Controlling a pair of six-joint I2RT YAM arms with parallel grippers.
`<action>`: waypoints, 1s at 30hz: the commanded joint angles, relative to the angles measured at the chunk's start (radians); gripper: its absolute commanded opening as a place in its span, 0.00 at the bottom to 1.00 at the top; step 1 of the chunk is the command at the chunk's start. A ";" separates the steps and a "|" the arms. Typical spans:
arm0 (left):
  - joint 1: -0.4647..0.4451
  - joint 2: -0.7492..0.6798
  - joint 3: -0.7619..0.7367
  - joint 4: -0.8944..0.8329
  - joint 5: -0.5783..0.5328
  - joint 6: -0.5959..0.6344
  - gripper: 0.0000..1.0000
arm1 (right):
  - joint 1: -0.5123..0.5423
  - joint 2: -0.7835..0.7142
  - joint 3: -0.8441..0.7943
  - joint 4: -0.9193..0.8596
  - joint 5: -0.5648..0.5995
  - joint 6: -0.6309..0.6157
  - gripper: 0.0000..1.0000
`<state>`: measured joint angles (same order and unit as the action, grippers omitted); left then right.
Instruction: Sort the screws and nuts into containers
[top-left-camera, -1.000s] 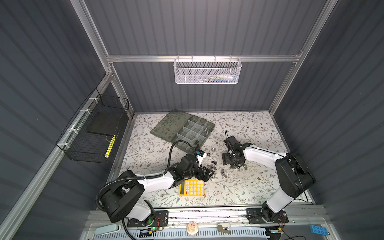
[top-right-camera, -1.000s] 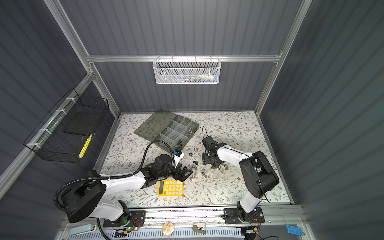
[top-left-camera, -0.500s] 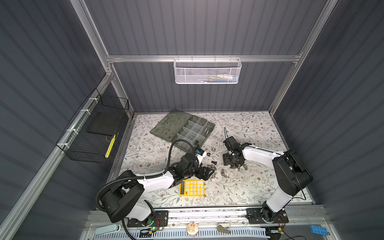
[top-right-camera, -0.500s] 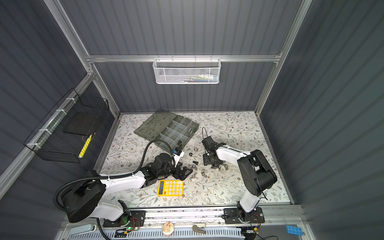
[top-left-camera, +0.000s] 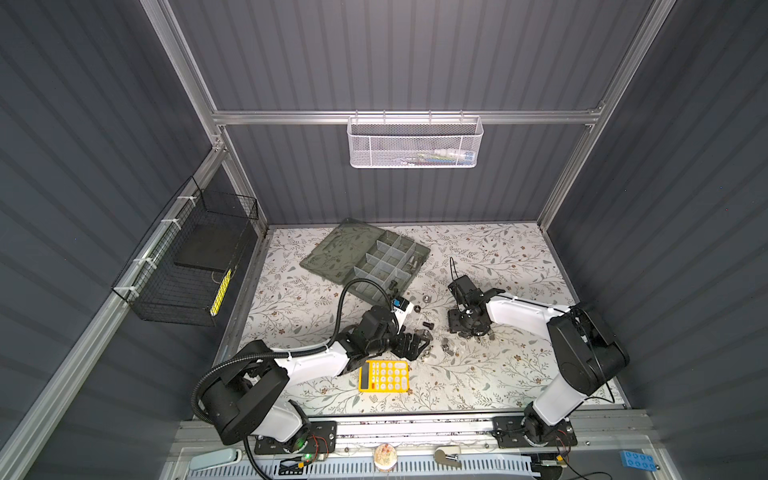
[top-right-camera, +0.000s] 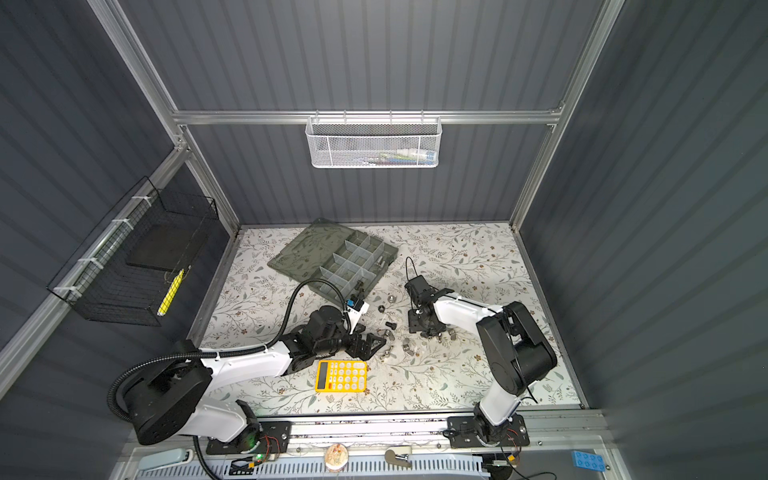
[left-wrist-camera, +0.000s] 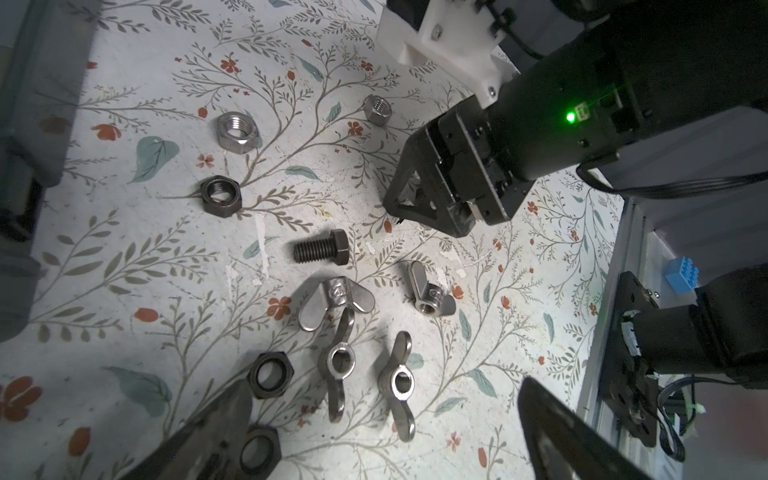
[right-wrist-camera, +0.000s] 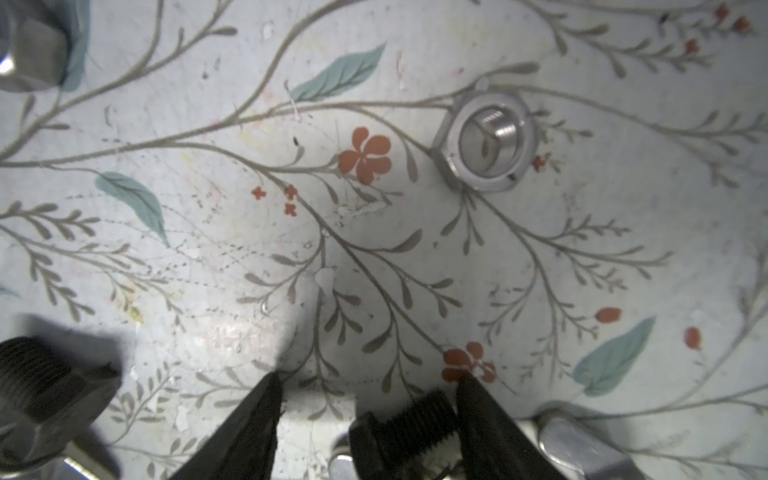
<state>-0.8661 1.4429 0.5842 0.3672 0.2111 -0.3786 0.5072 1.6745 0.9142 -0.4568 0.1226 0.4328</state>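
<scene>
Grey-green translucent plastic organiser box (top-left-camera: 332, 257) lies open on the floral bench (top-left-camera: 519, 257) in both top views, well beyond the left gripper (top-left-camera: 417, 345) and right gripper (top-left-camera: 468, 331), which we see low over the bench. From the left wrist, our left gripper's fingers (left-wrist-camera: 216, 424) stand wide apart, holding nothing; silver wing nuts (left-wrist-camera: 336, 365) lie between them, black hex nuts (left-wrist-camera: 270, 374) by one fingertip, a black hex-head screw (left-wrist-camera: 322, 251) just ahead. From the right wrist, the right gripper is parted around another black screw (right-wrist-camera: 401, 432): one finger (right-wrist-camera: 482, 419) touches its thread, the other stands clear. A silver hex nut (right-wrist-camera: 484, 143) lies further ahead.
</scene>
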 joint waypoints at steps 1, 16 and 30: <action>-0.003 0.008 0.023 0.022 0.016 -0.009 1.00 | 0.001 -0.009 -0.020 -0.026 0.004 0.011 0.64; -0.003 0.043 0.038 0.026 0.023 -0.015 1.00 | 0.027 -0.008 -0.021 -0.019 -0.010 0.017 0.53; -0.003 0.015 0.025 0.021 0.003 -0.010 1.00 | 0.104 0.053 0.078 -0.069 0.026 0.016 0.49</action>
<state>-0.8661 1.4792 0.5957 0.3893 0.2184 -0.3893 0.6018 1.6958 0.9489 -0.4858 0.1318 0.4450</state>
